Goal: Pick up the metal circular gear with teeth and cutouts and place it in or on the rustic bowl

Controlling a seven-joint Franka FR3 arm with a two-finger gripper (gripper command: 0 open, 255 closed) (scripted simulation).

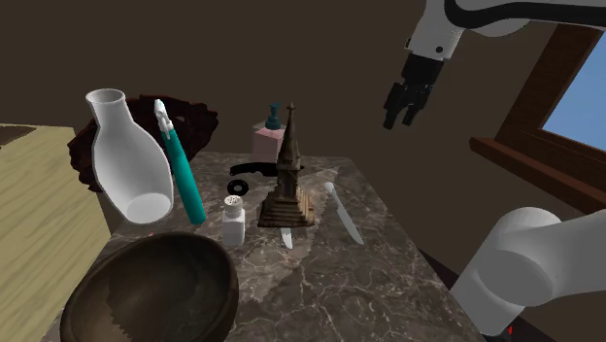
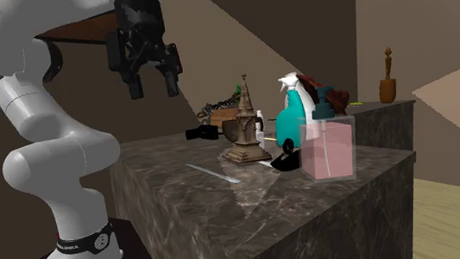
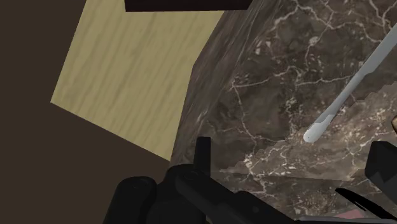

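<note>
high above the marble counter (image 1: 320, 282), we see the black gripper (image 1: 403, 115) hang with its jaws wide and empty, well apart from everything below. the dark toothed gear (image 1: 238, 187) stands tilted on the stone near a white shaker (image 1: 233, 219), beside a brown tower figurine (image 1: 288, 180). the dark rustic bowl (image 1: 151, 291) sits at the counter's near end in the shoulder view. a grey knife (image 1: 344, 214) lies by the figurine.

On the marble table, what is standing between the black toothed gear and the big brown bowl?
A small white shaker stands between the gear and the bowl, nearer to the bowl's rim. The shoulder view shows this.
</note>
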